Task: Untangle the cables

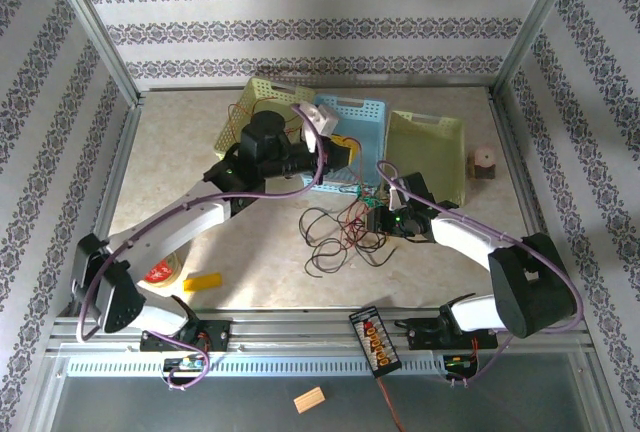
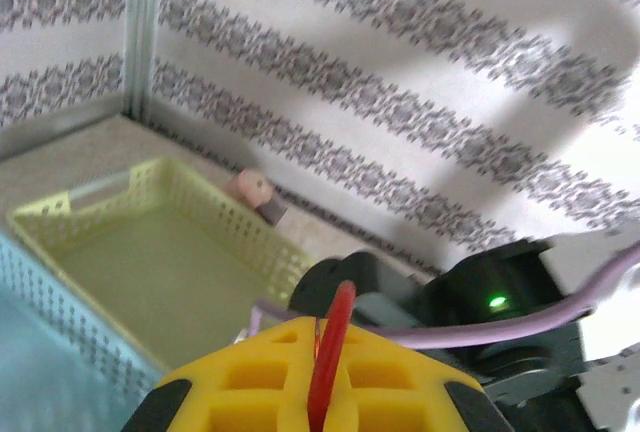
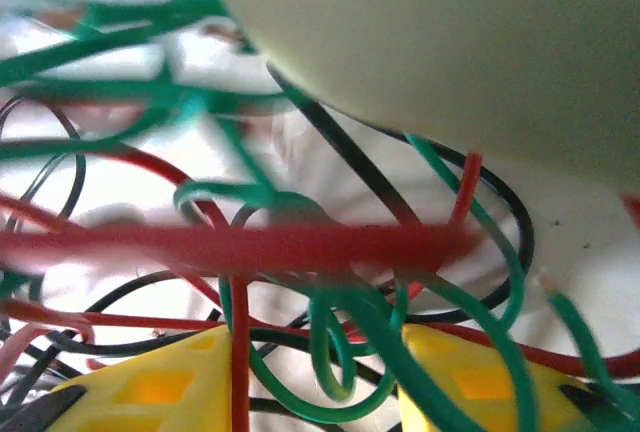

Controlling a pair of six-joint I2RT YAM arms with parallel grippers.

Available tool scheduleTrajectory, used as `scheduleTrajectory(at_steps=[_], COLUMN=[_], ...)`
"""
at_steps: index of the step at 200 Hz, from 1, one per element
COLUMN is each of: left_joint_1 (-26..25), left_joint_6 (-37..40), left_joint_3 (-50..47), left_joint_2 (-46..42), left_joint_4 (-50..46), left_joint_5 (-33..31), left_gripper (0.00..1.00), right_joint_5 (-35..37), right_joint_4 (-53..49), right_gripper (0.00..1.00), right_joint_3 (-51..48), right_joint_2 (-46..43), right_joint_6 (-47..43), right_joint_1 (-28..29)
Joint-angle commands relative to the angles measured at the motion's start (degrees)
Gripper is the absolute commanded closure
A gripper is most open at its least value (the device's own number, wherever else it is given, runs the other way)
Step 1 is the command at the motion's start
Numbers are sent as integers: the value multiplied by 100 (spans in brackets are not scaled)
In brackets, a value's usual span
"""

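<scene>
Left claw tight on a red cable; right claw half-open astride tangled cables, near basket edge.

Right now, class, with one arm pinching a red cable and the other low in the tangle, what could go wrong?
The right gripper stands open astride several green and red cables; closing could catch more than one strand and tighten the tangle.
The left gripper is shut on a red cable; pulling may drag the whole pile.
The pale green basket sits close to the right gripper and could be bumped.
</scene>
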Motion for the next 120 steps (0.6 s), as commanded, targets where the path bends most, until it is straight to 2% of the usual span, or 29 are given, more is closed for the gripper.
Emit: scheduleTrajectory(at_steps=[1, 43, 54, 71, 83, 95, 120], left_joint_1=[129, 185, 185, 198, 313, 608, 1512], left_joint_6=[-109, 267, 489, 925, 1025, 800, -74], left_joint_3=[294, 652, 766, 929, 1109, 1390, 1994], left_joint_2=[-431, -999, -1068, -1042, -865, -575, 239], left_joint_4=[453, 242, 51, -323, -576, -911, -1557], left_joint_5=[211, -1, -381, -1528, -2439, -2993, -2860], left_gripper=[100, 100, 100, 100, 100, 100, 100], right_joint_5=[136, 70, 11, -52, 22, 133, 544], right_joint_4=[-72, -52, -23, 83, 109, 103, 67], right_gripper=[61, 62, 62, 61, 52, 44, 34], right_joint_3=[-26, -31, -42, -111, -145, -158, -167], right_joint_2=[113, 124, 89, -131, -417, -736, -1519], right_joint_6=[3, 6, -30, -69, -132, -201, -263], right_joint_1=[-83, -100, -100, -78, -65, -56, -47])
